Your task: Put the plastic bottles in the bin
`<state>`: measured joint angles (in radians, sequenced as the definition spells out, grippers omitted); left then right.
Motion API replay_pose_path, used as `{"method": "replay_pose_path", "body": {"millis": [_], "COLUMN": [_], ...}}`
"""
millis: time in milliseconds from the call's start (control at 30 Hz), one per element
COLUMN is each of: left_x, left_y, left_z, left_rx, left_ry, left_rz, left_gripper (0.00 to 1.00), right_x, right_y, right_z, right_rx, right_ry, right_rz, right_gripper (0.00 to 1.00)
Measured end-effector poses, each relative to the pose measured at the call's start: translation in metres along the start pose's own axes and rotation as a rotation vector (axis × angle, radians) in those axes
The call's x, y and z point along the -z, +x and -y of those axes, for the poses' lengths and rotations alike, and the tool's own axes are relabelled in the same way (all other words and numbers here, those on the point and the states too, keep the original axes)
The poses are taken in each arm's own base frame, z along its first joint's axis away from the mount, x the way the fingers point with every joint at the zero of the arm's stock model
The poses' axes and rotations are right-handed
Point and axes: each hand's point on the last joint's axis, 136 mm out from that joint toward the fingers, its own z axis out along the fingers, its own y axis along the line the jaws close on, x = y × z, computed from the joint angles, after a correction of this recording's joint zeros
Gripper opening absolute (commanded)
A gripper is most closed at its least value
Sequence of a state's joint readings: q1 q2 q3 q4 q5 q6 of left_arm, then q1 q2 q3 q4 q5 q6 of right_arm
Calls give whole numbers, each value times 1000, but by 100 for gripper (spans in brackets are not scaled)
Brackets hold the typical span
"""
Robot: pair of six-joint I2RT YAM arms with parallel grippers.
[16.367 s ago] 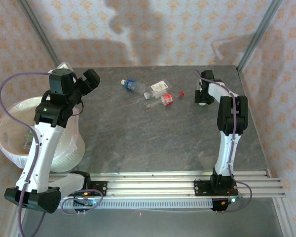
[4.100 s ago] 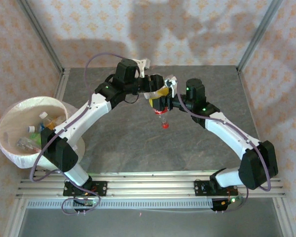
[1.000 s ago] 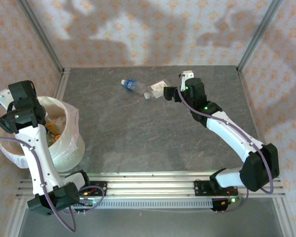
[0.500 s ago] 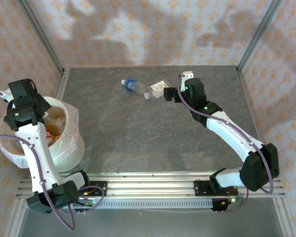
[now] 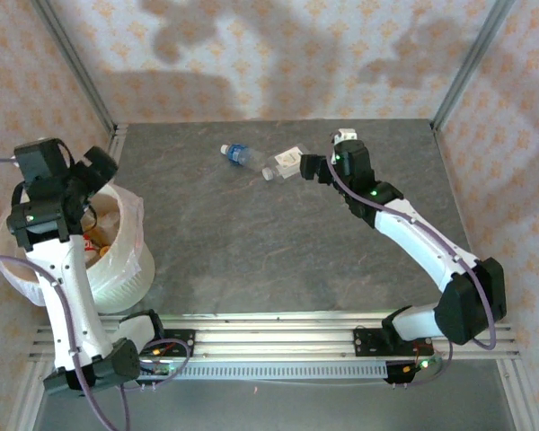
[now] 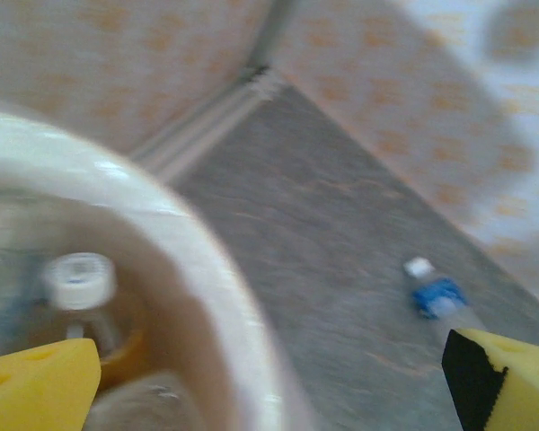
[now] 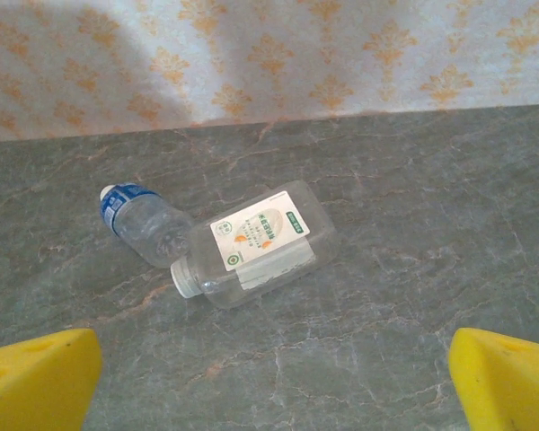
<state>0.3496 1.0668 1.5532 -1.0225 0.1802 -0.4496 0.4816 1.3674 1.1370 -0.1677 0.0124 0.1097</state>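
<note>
Right gripper (image 7: 269,382) spread wide, empty, facing white-labelled bottle (image 7: 260,241), print illegible, left gripper (image 6: 269,382) likewise, above bin (image 6: 207,260) rim

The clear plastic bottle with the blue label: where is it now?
Top view: the blue-labelled bottle lies at the far middle of the grey table, left of and against the wider white-labelled clear bottle.

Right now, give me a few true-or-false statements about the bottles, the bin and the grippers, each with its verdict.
1. Two bottles lie on the table: the blue-labelled bottle and the white-labelled bottle. True.
2. The right gripper is shut on the white-labelled bottle. False: it is open, short of the bottle, holding nothing.
3. The left gripper is open, by the rim of the bin. True.
4. The bin holds nothing. False: a white-capped bottle is inside.
</note>
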Motion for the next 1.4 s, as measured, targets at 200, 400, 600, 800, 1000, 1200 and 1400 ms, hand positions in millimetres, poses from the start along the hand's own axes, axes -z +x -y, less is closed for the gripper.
{"method": "replay_pose_path", "body": {"millis": [200,400,600,800,1000,1200,1400], "left_x": [4,-7,-36,-65,-71,-80,-84], "left_y": [23,51,80,102,104,112,113], "left_z": [89,156,210,215,211,202,197], "left_rx": [-67,-126,-187,-211,-214,-224,-228], "left_ry": [253,386,424,378,355,314,289], "left_rz": [-70,-133,-205,-257,-251,-258,-251], "left_gripper": [99,99,100,100,100,100,100], "right_x": [0,-2,-14,-60,-117,-171,-200], "right_y": [0,3,15,39,39,47,79], "right_z": [11,37,51,47,28,17,24], "right_rx": [-97,-213,-272,-280,-318,-344,-335], "right_ry": [40,97,130,148,119,117,185], "right_rz": [1,-8,-56,-184,-265,-342,-432], "right_gripper": [99,99,99,99,96,96,92]}}
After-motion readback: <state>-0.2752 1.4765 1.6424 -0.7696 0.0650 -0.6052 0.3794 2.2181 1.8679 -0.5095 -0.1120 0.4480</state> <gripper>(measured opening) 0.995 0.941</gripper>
